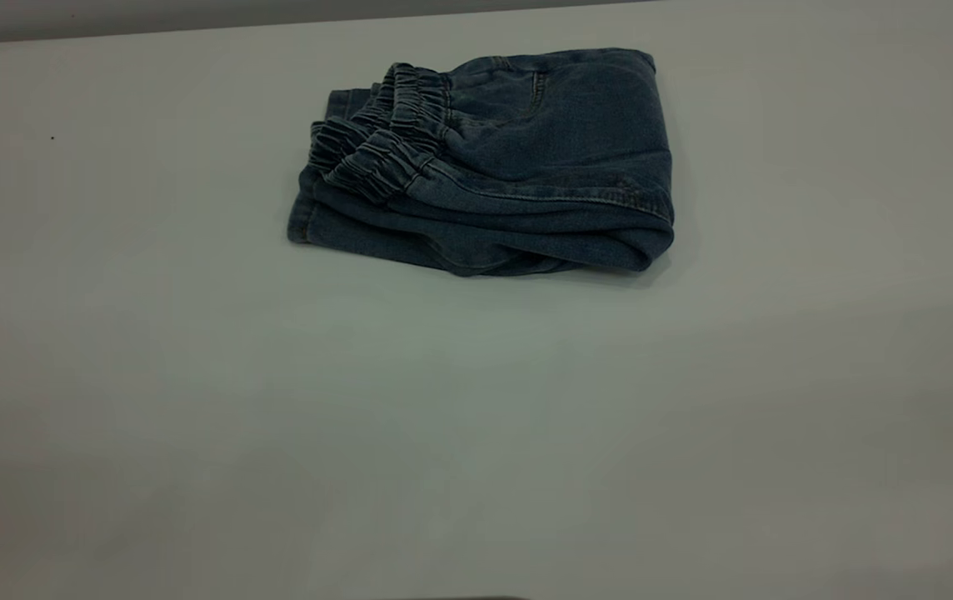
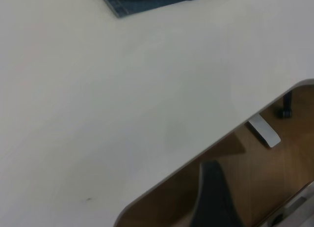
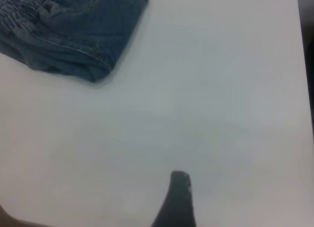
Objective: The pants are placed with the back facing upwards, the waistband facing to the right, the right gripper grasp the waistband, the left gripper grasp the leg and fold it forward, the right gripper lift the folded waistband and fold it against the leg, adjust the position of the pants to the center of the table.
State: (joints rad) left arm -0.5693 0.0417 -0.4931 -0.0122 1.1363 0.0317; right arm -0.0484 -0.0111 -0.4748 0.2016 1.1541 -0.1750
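Pants: the folded denim pants (image 1: pixel 485 162) lie in a compact bundle on the far half of the table (image 1: pixel 476 433), roughly mid-width, perhaps a touch toward the right arm's side.
Waistband: the gathered elastic waistband (image 1: pixel 397 133) lies on top, at the left-arm end of the bundle; the rounded fold (image 1: pixel 651 237) is at the right-arm end.
Long axis: the bundle runs left to right across the table.
Stage: both folds look done; what remains, in my judgement, is nudging the bundle toward the centre, that is, nearer the front edge.
Right gripper: only one dark fingertip (image 3: pixel 177 200) shows in the right wrist view, hanging over bare table, well apart from the pants (image 3: pixel 73 33); whether it is open or closed I cannot tell.
Left gripper: one dark fingertip shows in the left wrist view; its wrist camera also catches a corner of the pants (image 2: pixel 147 1) far off, and the table's rounded edge.
Nearer arm: likely the right.
Obstacles: none between the right fingertip and the pants.
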